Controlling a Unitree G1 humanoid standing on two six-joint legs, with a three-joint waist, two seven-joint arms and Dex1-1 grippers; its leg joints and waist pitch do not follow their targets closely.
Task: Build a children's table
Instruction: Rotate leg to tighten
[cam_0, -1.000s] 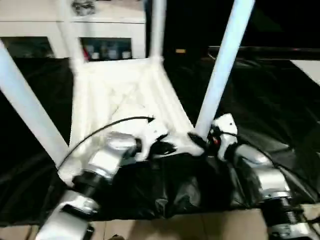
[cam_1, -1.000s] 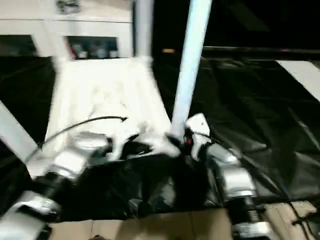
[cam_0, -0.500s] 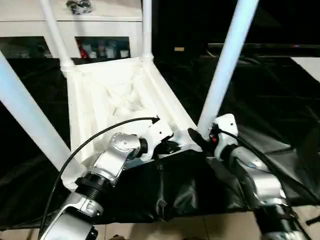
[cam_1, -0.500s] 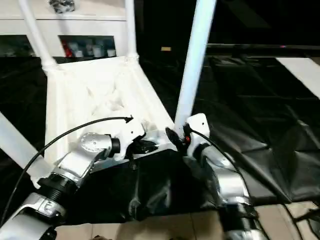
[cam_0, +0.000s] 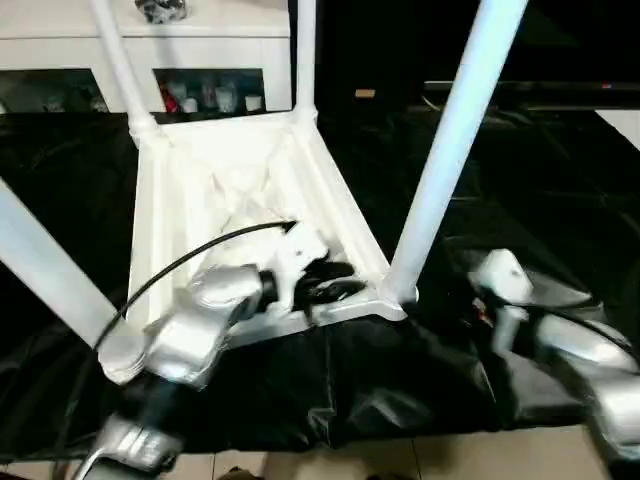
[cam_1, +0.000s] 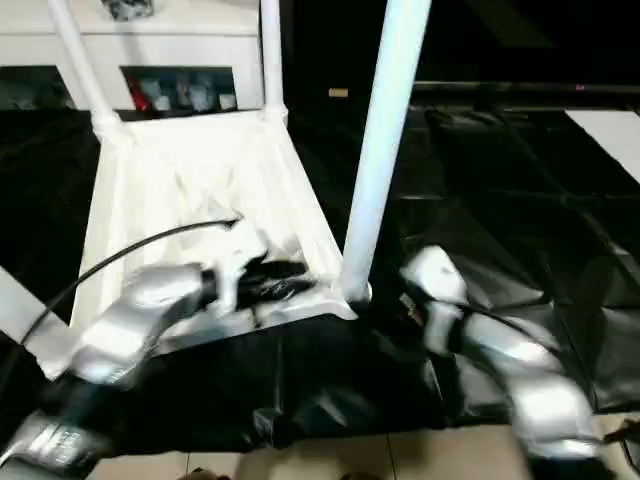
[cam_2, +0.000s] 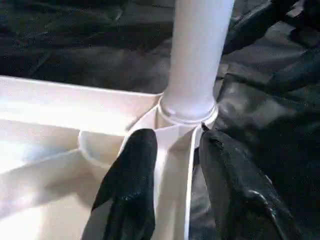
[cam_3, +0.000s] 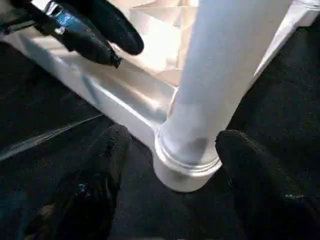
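A lab-like room: black-draped work table (cam_0: 560, 200), white cabinet (cam_0: 200, 45) holding small items.

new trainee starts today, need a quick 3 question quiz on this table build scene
1. True or false: the children's table lies upside down on the black-covered work table, legs pointing up.
2. How many legs stand in the corner sockets?
A. two
B. three
C. four
3. Which gripper has its fingers on either side of the table's rim?

Key:
1. True.
2. C, four, including the near right leg.
3. The left gripper, open, astride the rim beside the near right leg's socket. The right gripper is open too, off the table, its fingers apart with that socket between them.
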